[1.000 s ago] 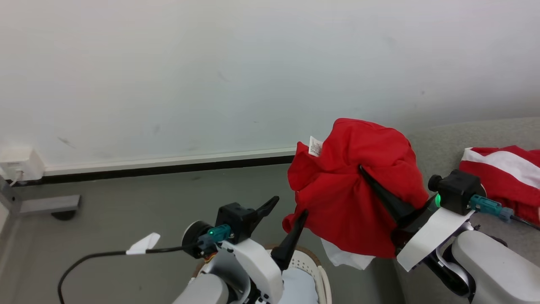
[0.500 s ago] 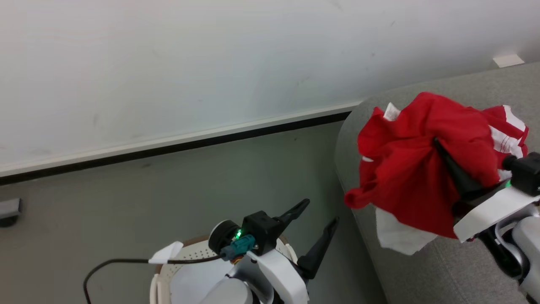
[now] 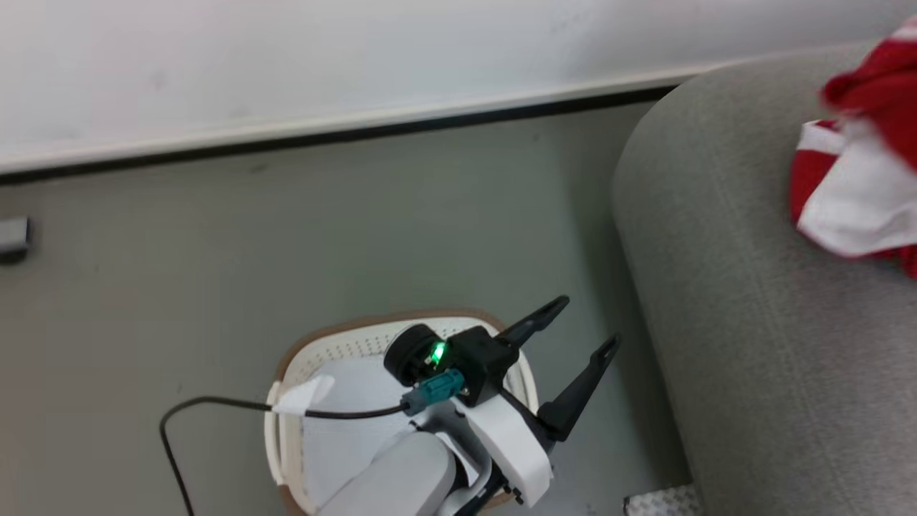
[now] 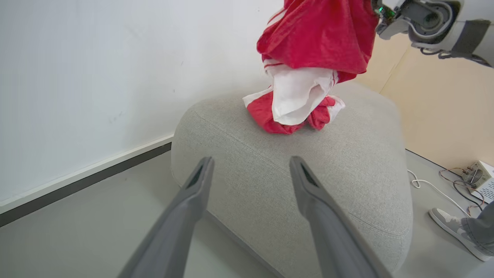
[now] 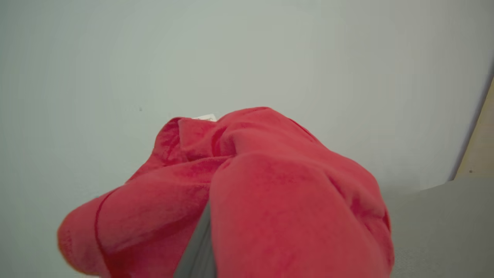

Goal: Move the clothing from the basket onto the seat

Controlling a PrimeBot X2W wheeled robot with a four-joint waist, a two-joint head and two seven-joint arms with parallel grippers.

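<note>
— Clothing point(image 4: 316, 38): where is it, and which way does it run?
— It hangs bunched from the right tool point(image 5: 197, 247), which is clamped on it above the seat point(image 4: 347, 162). The long axis is up-and-down, with the white end pointing down at another red-and-white piece point(image 4: 266, 116) crumpled on the seat. I can't tell if they touch.
— And the left tool point(image 3: 587, 322)?
— Fingers spread, holding nothing, by the basket point(image 3: 337, 347) and pointing at the seat. A pale sheet point(image 3: 337, 423) lies in the basket.
— Anything in the way?
— A person's shoe point(image 4: 451, 226) on the floor point(image 3: 215, 251) beside the seat, well apart from the clothing.
</note>
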